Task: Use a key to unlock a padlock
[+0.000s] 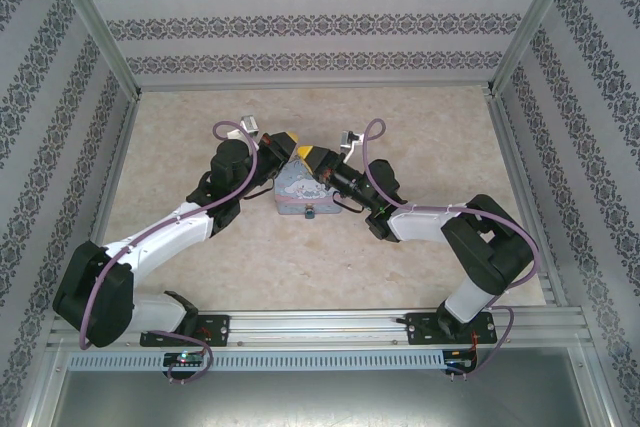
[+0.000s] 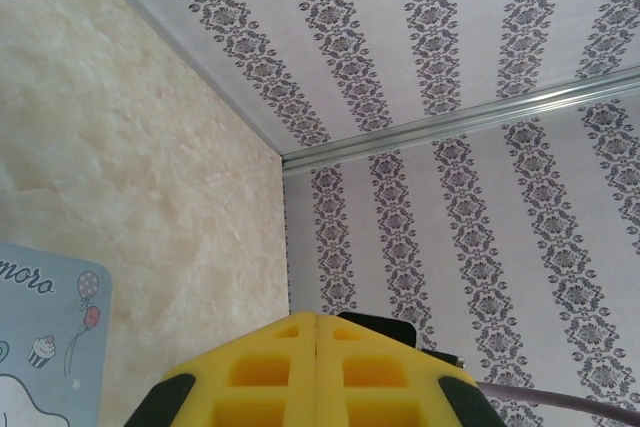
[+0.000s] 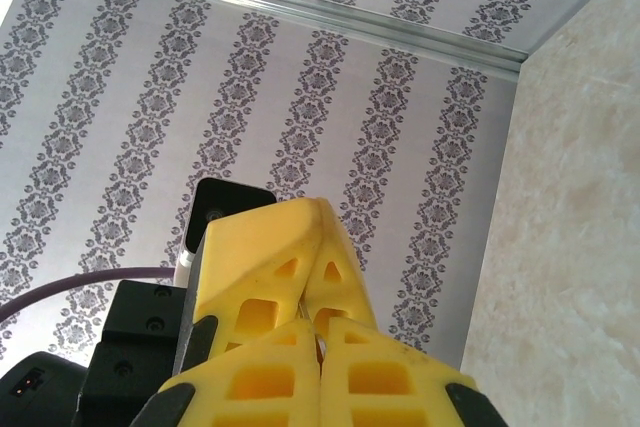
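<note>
My two grippers meet tip to tip over the pastel blue tin box in the middle of the table. The left gripper has its yellow fingers pressed flat together, and nothing shows between them. The right gripper is shut too, its tips just under the left gripper's fingers. A thin silvery sliver, by its look the key, sits in the seam of my right fingertips and runs up toward the left gripper's seam. The padlock hangs on the front clasp of the tin box.
The cartoon-printed lid of the tin box lies at the lower left of the left wrist view. Patterned walls close the marbled table in at the back and on both sides, with metal posts at the corners.
</note>
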